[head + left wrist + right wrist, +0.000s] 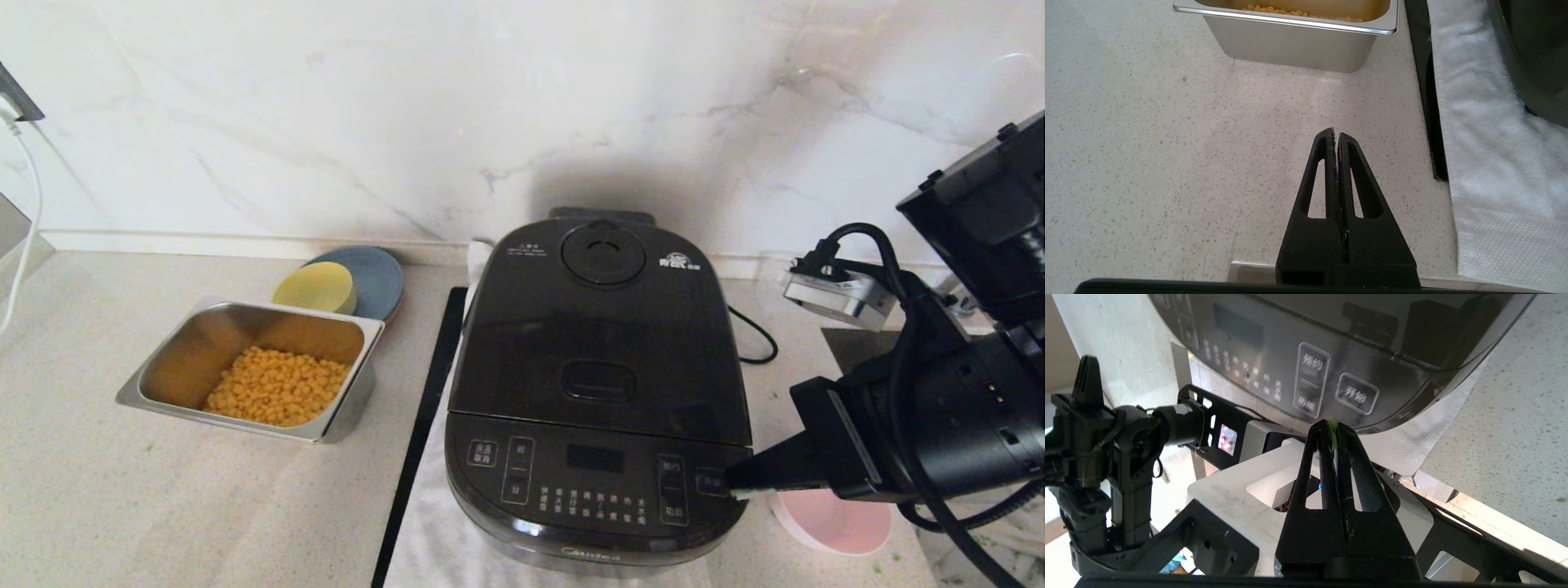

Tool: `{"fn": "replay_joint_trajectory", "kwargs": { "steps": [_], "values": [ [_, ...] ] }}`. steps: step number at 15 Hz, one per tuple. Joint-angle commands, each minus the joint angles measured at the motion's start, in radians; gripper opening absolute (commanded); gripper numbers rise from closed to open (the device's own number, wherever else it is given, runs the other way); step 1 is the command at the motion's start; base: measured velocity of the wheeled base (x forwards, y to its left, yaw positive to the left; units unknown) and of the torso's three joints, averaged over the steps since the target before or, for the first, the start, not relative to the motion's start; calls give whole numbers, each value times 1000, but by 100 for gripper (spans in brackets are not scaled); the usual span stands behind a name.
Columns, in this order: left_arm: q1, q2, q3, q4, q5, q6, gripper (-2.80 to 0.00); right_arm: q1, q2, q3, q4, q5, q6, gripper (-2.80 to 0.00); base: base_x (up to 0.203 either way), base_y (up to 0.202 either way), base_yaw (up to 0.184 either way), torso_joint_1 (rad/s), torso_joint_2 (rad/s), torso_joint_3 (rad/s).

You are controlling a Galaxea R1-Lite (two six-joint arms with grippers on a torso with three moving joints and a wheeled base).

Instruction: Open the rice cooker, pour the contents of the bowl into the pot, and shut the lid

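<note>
The large glossy black rice cooker (598,392) stands in the middle of the speckled pale counter (163,506) on a white towel (1494,163), and its black hinged lid (600,327) with the round steam vent cap is down and flush. The pot inside cannot be seen. The right gripper (739,482) sits at the near right corner of the cooker, its fingers pressed together with nothing but a green scrap (1333,430) caught at the tips, which lie just beside the rightmost button (1357,393) on the front panel. The small pale pink-white bowl (829,523) rests on the counter near and right of the cooker, partly hidden under that arm; its inside is partly visible and looks empty. A few green flecks lie on the counter nearby.

The left gripper (1336,136) hovers over bare counter left of the towel, fingers closed and empty. Farther left sits a rectangular steel tray (245,371) of yellow corn kernels (277,385), with a yellow bowl (314,287) on a blue plate (375,278) behind it.

The closed lid, stray greens and empty-looking bowl suggest the finish of the task.
</note>
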Motion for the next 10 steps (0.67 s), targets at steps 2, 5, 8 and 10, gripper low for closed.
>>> {"fn": "replay_joint_trajectory", "kwargs": {
  "steps": [2, 5, 8, 10],
  "values": [
    [0, 1, 0, 0, 0, 1, -280, -12, 12, 0, -11, 8, 4, -280, 0, 0, 0, 0, 0, 0],
    [0, 1, 0, 0, 0, 1, -280, -24, 22, 19, -69, 9, 2, -280, 0, 0, 0, 0, 0, 0],
    [0, 0, 0, 0, 0, 1, -280, -24, 31, 19, -71, 14, 4, -280, 0, 0, 0, 0, 0, 0],
    [0, 1, 0, 0, 0, 1, -280, -29, 34, 20, -71, 20, 4, -280, 0, 0, 0, 0, 0, 0]
  ]
}}
